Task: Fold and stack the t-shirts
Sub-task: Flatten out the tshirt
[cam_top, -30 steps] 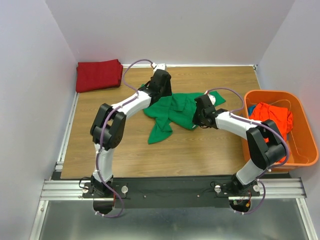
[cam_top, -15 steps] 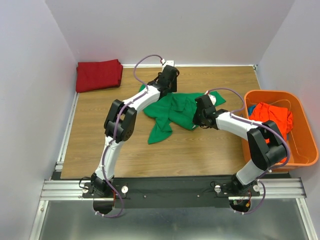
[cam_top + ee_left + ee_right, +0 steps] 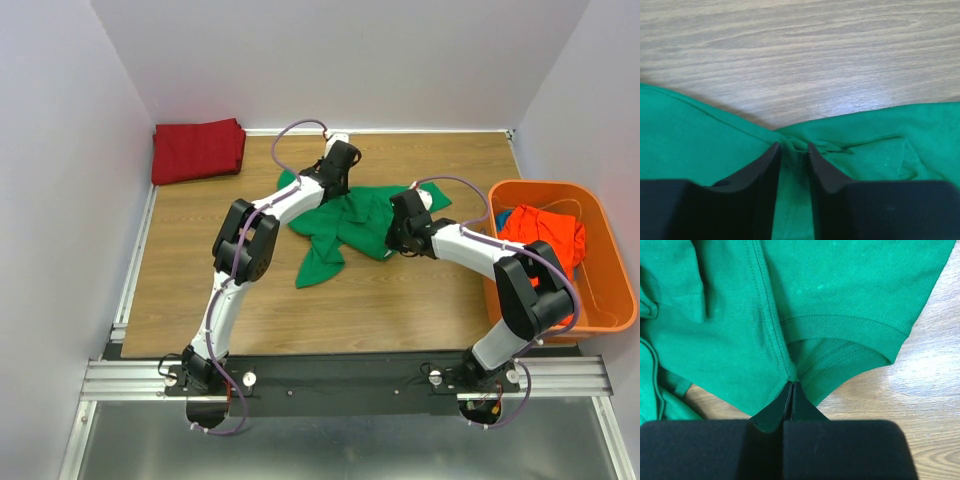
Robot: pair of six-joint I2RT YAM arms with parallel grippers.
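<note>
The bright green t-shirt lies crumpled on the wooden table at mid-back. My left gripper is at its far edge; in the left wrist view its jaws stand nearly closed with a bunched fold of the green t-shirt pinched between them. My right gripper is at the shirt's right side; in the right wrist view it is shut on a seam of the green t-shirt beside a sleeve hem. The dark red t-shirt lies folded at the back left. The bright orange-red t-shirt lies in the basket.
The rigid orange plastic basket stands at the right edge of the table, with a bit of blue cloth inside. White walls close in the back and both sides. Bare wood shows in front of the green shirt.
My left arm has lowered its gripper onto the green shirt's far edge. The right arm and the shirt have hardly moved.
</note>
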